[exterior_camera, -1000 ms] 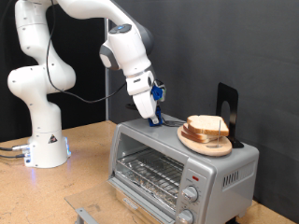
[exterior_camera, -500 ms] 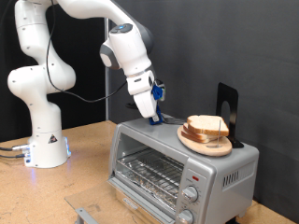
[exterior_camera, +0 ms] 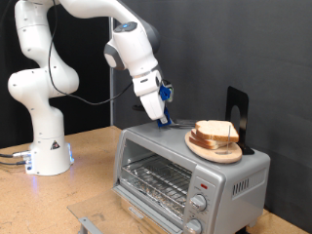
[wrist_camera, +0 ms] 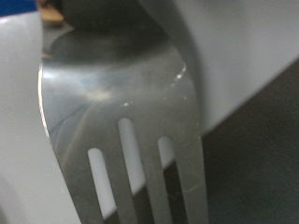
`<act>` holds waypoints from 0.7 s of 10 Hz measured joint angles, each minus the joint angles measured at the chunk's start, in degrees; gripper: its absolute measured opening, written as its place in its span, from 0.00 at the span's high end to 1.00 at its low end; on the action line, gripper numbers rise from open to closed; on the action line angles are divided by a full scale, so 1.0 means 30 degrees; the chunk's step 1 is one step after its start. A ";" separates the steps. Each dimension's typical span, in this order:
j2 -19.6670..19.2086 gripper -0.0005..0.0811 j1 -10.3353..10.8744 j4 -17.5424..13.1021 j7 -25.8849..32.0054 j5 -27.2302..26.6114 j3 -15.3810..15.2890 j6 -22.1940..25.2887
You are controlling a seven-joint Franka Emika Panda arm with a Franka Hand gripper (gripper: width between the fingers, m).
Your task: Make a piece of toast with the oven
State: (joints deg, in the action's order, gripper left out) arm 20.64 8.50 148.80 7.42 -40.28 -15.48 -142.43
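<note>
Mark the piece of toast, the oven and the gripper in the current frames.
piece of toast [exterior_camera: 216, 133]: exterior view, on its pale top face, where it lies on the wooden plate.
oven [exterior_camera: 234, 174]: exterior view, on its bare silver top panel.
gripper [exterior_camera: 162, 119]: exterior view, at its fingertips just above the oven's top.

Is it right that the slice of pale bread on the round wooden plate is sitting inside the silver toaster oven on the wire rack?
Not quite. The slice of pale bread on the round wooden plate is sitting on top of the silver toaster oven; the exterior view shows its wire rack bare.
</note>
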 joint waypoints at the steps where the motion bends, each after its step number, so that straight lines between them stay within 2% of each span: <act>1: 0.0412 0.41 0.0000 -0.0094 0.0044 -0.0065 0.0051 0.0637; 3: 0.1209 0.41 -0.0110 -0.0515 -0.0006 0.0516 0.0374 0.3255; 4: 0.1172 0.41 -0.0105 -0.0419 -0.0006 0.0369 0.0328 0.2764; 7: 0.1882 0.41 0.0335 0.0079 0.0456 -0.3032 0.0320 -0.0336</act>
State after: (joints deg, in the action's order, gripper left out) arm 26.29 9.50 149.04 8.79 -49.38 -14.52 -143.44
